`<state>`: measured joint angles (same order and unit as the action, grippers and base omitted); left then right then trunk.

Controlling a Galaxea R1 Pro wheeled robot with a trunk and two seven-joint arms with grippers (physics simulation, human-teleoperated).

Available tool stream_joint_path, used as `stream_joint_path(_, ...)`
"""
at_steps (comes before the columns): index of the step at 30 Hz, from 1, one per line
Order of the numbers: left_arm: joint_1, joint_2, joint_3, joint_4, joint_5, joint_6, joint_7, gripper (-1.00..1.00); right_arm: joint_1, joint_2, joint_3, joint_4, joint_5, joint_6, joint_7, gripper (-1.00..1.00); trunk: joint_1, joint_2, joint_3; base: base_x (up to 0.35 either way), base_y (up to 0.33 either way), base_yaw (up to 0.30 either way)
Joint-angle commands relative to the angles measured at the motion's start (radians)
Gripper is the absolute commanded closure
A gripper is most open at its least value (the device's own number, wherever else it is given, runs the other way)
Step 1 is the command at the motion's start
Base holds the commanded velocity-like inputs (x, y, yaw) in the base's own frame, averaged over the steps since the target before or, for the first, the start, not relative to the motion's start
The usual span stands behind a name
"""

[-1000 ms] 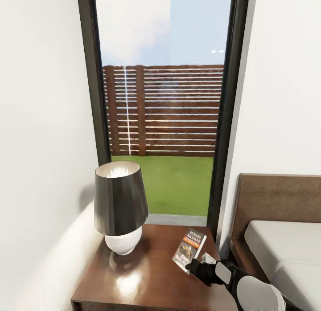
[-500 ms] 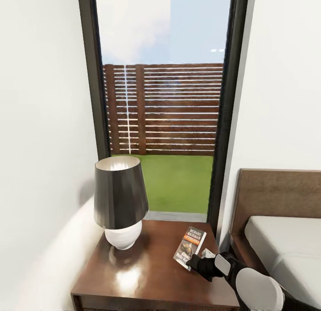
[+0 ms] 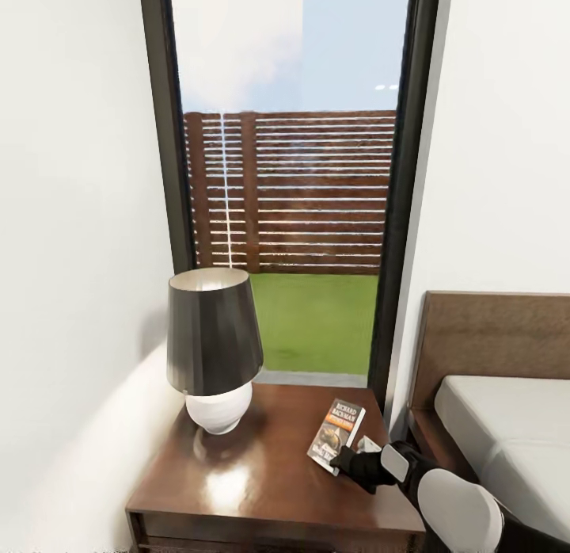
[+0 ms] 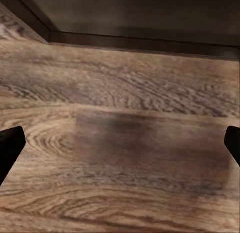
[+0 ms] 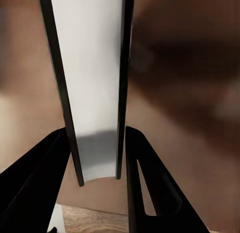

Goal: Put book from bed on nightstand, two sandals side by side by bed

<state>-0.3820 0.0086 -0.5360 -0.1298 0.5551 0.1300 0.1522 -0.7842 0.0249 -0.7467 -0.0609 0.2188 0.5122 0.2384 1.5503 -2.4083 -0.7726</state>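
While one black right gripper point(image 3: 346, 461) clamps one thick orange-banded book point(image 3: 336, 436) at the dark reddish-brown wooden nightstand's point(image 3: 261, 490) right edge, one black-shaded white lamp point(image 3: 213, 348) well apart, left gripper's point(image 4: 120, 148) jaws apart over wood-plank floor point(image 4: 120, 83).

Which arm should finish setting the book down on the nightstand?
Right. The right gripper already clamps the book over the nightstand; the left gripper is open, over wood floor.

The right arm point(image 3: 459, 509) is a rounded white shell, then a black section with a white panel. Its right gripper point(image 3: 345, 460) is black, with broad, tapering matte fingers point(image 5: 37, 188). The left gripper point(image 4: 120, 148) shows black fingertips point(image 4: 9, 145).
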Motion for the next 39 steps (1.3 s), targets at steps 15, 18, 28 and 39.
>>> stream_joint_path(15,0.000,0.001,-0.009,-0.004,0.008,0.008,0.007,-1.00,-0.048,0.000,-0.007,-0.004,0.009,0.009,-0.019,1.00,0.042,-0.078,-0.036,0.000,0.000,0.000)
stream_joint_path(18,0.000,0.001,-0.009,-0.004,0.008,0.008,0.007,-1.00,-0.072,0.003,-0.010,-0.003,0.008,0.009,-0.049,1.00,0.042,-0.078,-0.036,0.000,0.000,0.000)
stream_joint_path(28,0.000,0.000,-0.009,-0.004,0.008,0.008,0.007,-1.00,-0.104,0.008,-0.015,-0.002,0.007,0.010,-0.079,1.00,0.042,-0.078,-0.036,0.000,0.000,0.000)
stream_joint_path(39,-0.001,-0.001,-0.008,-0.005,0.008,0.008,0.007,-1.00,-0.110,0.008,-0.017,-0.001,0.006,0.011,-0.085,1.00,0.042,-0.078,-0.036,0.000,0.000,0.000)
